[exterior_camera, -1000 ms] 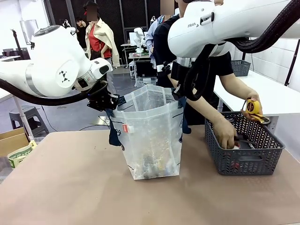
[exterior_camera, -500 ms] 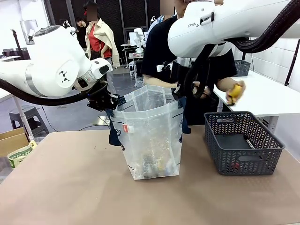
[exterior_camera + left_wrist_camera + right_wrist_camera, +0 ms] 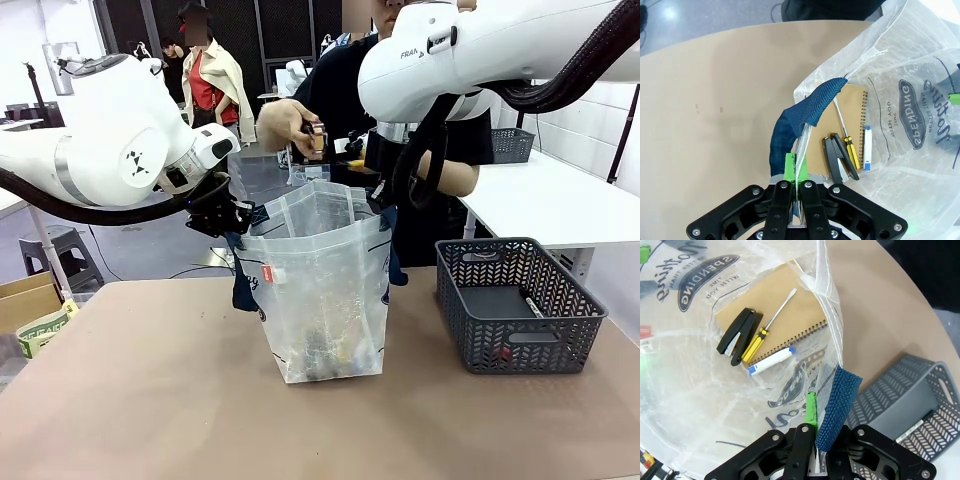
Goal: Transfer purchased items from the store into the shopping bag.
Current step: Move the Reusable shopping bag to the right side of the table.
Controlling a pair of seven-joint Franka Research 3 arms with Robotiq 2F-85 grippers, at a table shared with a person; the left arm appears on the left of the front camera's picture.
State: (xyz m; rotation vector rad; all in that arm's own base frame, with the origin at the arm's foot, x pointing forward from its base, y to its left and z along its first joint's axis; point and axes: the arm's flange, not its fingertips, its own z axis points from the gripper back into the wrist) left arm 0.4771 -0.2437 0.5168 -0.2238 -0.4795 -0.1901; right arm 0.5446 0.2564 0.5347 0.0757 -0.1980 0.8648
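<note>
Mid-table stands the bag (image 3: 325,290), mouth held wide: the left hand (image 3: 796,172) is pinched tight on one rim beside a blue strap (image 3: 810,105), and the right hand (image 3: 812,415) likewise on the opposite rim, its fingertips half hidden by strap. Inside lie a notebook (image 3: 856,110), stapler (image 3: 835,160) and screwdriver (image 3: 852,152). Above, the person's hand (image 3: 285,122) holds something too small to identify.

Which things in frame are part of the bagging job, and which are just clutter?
Job:
- shopping bag, opposite rims pinched by the left gripper and right gripper
- notebook, stapler and screwdriver inside it
- person's hand holding a small item above the bag
- grey mesh basket

Clutter:
- cardboard box
- stool
- second basket on the white side table
</note>
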